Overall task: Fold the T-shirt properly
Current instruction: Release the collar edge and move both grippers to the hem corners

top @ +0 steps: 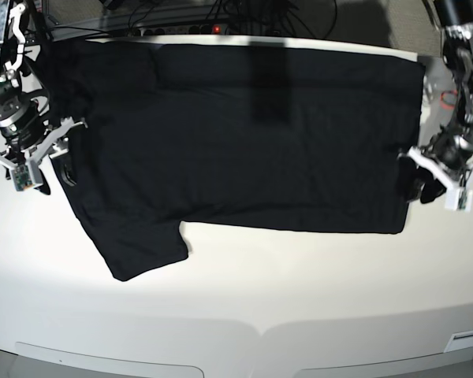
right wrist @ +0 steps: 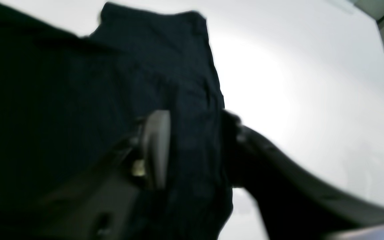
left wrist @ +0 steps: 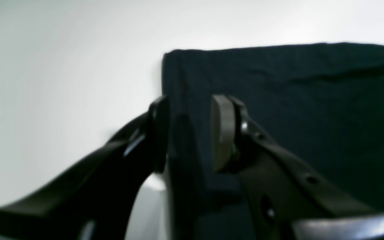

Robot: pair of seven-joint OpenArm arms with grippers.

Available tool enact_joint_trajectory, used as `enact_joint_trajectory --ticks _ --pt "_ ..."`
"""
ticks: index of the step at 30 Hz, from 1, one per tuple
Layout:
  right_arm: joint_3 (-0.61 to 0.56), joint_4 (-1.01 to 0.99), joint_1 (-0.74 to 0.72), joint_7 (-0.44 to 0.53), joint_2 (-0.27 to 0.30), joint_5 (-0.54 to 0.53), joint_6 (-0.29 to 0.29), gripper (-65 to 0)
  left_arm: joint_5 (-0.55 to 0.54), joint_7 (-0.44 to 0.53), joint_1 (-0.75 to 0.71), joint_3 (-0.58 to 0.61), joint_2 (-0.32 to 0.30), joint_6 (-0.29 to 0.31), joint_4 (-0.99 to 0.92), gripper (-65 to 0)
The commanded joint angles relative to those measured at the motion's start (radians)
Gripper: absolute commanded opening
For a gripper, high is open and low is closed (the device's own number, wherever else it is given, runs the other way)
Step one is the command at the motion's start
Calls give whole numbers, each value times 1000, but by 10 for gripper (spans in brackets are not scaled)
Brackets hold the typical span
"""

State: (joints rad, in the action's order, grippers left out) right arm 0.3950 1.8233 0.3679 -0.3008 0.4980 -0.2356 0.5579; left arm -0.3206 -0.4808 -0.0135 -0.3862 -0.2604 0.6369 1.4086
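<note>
The black T-shirt (top: 244, 134) lies spread flat on the white table (top: 260, 291), plain side up, with one short sleeve (top: 138, 248) pointing to the front left. My left gripper (top: 426, 186) is at the shirt's right edge. In the left wrist view its jaws (left wrist: 187, 133) stand apart and straddle the shirt (left wrist: 312, 100) edge, one finger over bare table. My right gripper (top: 61, 165) is at the shirt's left edge. In the right wrist view it (right wrist: 195, 150) is also open astride the shirt (right wrist: 62, 100) edge. No print shows.
A power strip and cables (top: 213, 27) run along the table's back edge. The table's front edge (top: 260, 335) curves across the bottom. A darker shadow band (top: 268, 87) falls on the shirt's upper middle.
</note>
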Motion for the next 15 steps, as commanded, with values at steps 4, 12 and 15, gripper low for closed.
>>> enact_joint_trajectory --ticks 4,12,15 --pt "10 14 -11 -35 17 -8 -3 -316 -93 -48 198 -5 -79 61 -239 -445" --pt "10 14 -13 -82 15 -8 -3 -316 -135 -88 478 -5 -148 61 -727 -445" --pt "10 14 -16 -82 14 -9 -4 -316 -40 -80 554 -4 -146 61 -867 -445"
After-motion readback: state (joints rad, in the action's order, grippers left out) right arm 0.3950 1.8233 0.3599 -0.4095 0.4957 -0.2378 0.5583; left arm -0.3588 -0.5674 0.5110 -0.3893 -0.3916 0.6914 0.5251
